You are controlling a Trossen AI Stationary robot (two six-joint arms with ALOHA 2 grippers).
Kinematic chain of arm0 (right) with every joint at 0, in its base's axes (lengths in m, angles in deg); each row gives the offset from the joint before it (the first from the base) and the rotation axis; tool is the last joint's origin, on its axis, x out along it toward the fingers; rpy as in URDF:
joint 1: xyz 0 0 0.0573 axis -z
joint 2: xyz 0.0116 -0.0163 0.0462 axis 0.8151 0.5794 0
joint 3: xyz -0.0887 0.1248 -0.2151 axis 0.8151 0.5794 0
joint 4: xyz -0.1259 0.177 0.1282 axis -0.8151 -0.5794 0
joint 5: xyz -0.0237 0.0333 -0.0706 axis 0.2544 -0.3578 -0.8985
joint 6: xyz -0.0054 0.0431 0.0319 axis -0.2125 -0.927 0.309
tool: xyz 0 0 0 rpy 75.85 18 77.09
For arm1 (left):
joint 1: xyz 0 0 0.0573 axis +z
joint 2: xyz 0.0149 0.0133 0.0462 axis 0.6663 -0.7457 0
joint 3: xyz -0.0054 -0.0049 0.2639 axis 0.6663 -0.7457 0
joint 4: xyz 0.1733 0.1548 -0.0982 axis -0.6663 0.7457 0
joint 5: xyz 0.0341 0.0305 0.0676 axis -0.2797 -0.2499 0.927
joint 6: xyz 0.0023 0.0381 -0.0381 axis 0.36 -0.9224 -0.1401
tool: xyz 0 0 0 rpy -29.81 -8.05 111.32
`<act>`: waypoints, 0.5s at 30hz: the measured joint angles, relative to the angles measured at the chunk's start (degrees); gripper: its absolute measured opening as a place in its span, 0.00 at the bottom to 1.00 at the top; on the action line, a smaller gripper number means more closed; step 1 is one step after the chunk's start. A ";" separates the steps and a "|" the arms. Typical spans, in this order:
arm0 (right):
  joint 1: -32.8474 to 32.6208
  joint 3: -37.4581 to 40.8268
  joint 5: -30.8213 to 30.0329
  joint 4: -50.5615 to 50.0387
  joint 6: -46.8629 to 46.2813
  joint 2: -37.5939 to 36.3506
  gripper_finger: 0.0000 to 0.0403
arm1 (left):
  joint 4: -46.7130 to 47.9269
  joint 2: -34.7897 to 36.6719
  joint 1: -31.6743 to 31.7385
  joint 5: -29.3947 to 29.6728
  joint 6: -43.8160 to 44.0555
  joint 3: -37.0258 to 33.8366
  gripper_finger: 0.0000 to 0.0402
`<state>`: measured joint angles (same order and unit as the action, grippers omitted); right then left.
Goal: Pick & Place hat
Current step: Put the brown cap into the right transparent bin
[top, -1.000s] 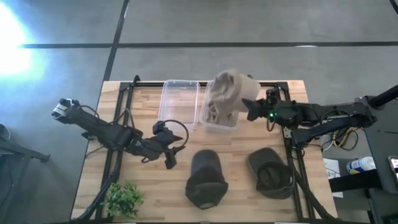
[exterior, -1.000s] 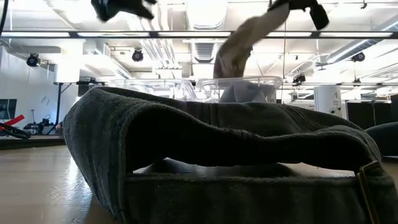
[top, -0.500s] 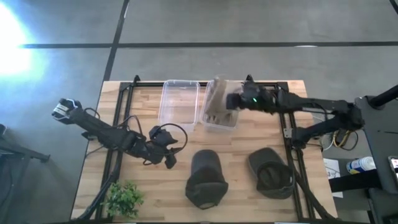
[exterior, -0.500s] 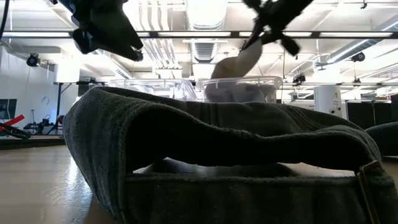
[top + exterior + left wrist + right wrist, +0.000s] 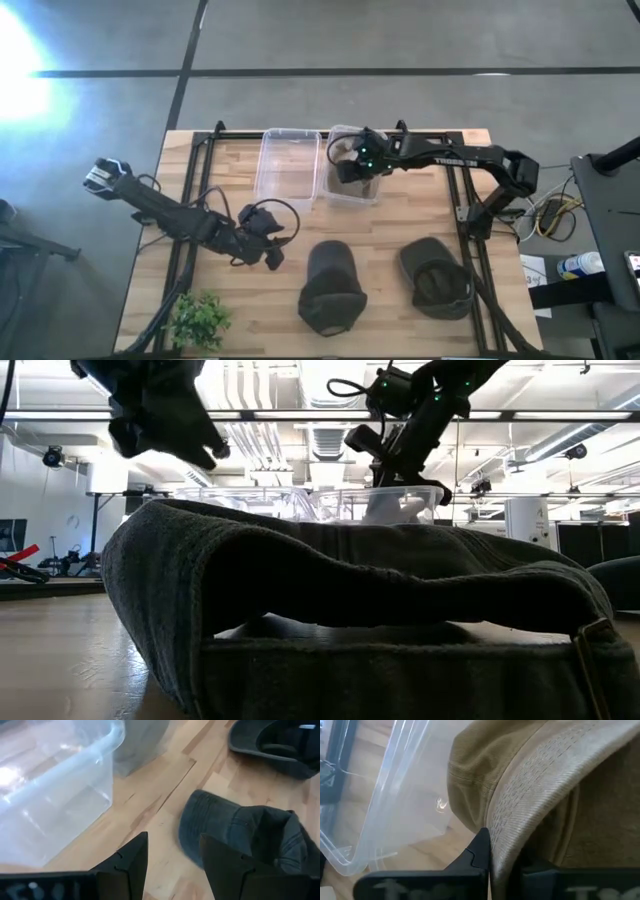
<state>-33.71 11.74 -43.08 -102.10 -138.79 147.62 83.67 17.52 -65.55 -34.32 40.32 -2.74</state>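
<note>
right gripper (image 5: 352, 165) reaches over the clear bin (image 5: 352, 195) at the table's (image 5: 400, 225) far edge, right of centre, clenched on the brim of a tan hat (image 5: 555, 795). the hat sits down inside that bin; the right wrist view shows its stitched brim pinched between the dark fingers, bin wall just beside. in the low view the same gripper (image 5: 395, 445) hangs above the bin rim.

a second clear bin (image 5: 288, 165) stands touching the first on its left side.

left gripper (image 5: 270, 245) hovers well above the table's middle-left, fingers (image 5: 127, 857) apart, grasping nothing. just beside it, toward the near edge at centre, lies a dark grey cap (image 5: 332, 287). another dark cap (image 5: 436, 277) lies near the near right corner, well apart from the bins.

small green plant (image 5: 198, 320) at the near left corner.
</note>
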 joint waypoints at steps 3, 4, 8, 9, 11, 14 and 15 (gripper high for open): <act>-0.42 0.15 -0.53 -0.43 0.08 -0.81 0.04 | 0.05 0.00 0.00 -0.16 3.21 -0.95 0.43; -0.66 0.17 -1.03 -0.81 0.23 -1.42 0.05 | -0.03 0.00 0.00 -0.15 3.81 -1.04 0.43; -0.91 -0.04 -4.55 -1.69 1.86 -4.64 0.10 | -0.05 0.00 0.00 -0.15 4.20 -1.54 0.43; -0.84 -0.04 -5.10 -1.61 2.32 -5.52 0.11 | 0.01 0.00 0.00 -0.15 4.22 -1.61 0.43; -0.78 0.04 -5.55 -1.49 3.21 -6.66 0.13 | -0.04 0.00 0.00 -0.15 4.25 -1.60 0.43; -0.74 0.11 -6.50 -1.27 4.65 -7.34 0.16 | -0.05 0.00 0.00 -0.17 4.27 -1.59 0.43; -0.76 0.13 -6.62 -1.09 4.78 -7.40 0.17 | -0.05 0.00 0.00 -0.17 4.29 -1.61 0.43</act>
<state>-34.47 11.87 -49.71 -103.19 -134.01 140.22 83.62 17.52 -65.55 -34.49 44.61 -4.36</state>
